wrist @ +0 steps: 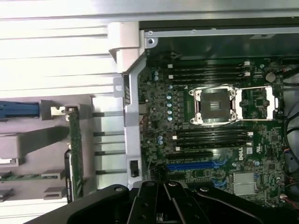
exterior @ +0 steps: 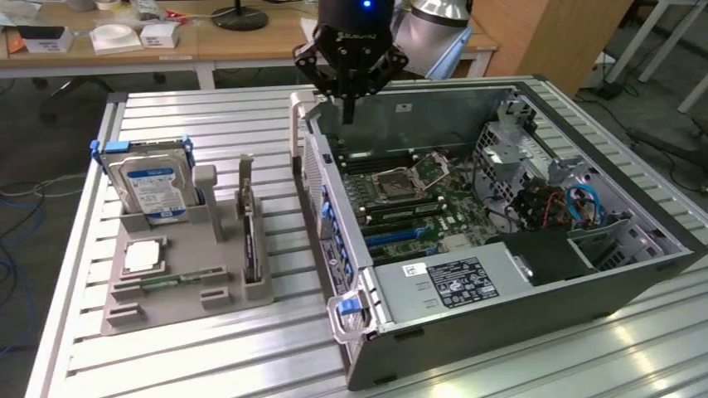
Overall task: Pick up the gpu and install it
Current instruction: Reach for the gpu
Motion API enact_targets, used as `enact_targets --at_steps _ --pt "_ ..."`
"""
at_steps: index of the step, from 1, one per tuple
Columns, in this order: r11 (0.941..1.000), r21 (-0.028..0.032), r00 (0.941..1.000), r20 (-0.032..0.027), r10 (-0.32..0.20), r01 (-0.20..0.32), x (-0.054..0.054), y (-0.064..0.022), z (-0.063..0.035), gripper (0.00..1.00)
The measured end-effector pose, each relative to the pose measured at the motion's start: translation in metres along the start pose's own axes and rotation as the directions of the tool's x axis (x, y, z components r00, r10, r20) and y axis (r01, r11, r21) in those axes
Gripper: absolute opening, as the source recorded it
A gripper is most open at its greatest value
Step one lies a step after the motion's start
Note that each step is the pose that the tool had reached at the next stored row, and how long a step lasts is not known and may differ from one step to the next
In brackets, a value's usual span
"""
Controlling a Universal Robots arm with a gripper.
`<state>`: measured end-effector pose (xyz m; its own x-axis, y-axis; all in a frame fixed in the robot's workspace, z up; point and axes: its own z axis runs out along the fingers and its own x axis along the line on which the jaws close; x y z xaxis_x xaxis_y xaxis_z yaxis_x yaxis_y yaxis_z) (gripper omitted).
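Farthest to the exterior view's left of the open computer case (exterior: 498, 323) stands a hard drive (exterior: 155, 186). Nearer the case (in the same grey holder (exterior: 188, 259)) the gpu (exterior: 251, 240) stands edge-on. Above the case's wall hangs the gripper (exterior: 348, 114), fingers pressed together, empty.

- The computer case (exterior: 619, 249) lies open on top, and the room above its motherboard (exterior: 409, 195) is free.
- On the exterior view's right, a drive cage (exterior: 520, 153) and cables (exterior: 559, 207) crowd the inside.
- A labelled metal box (exterior: 404, 286) fills the near end.
- The gpu (exterior: 249, 220) stands edge-up in a grey holder (exterior: 188, 274), free above, with the hard drive (exterior: 155, 186) near.
- A bare strip of surface (exterior: 293, 265) separates the holder from the case wall.
- The claw (exterior: 348, 112), fingers together, hangs over the case's far rim.
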<state>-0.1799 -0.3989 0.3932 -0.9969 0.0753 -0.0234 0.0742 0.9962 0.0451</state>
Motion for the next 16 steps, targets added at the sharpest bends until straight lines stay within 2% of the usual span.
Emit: enact_targets --at_steps 16 --pt "1.0 0.0001 1.0 -0.0001 0.0 0.0 0.072 -0.0055 -0.0019 0.1"
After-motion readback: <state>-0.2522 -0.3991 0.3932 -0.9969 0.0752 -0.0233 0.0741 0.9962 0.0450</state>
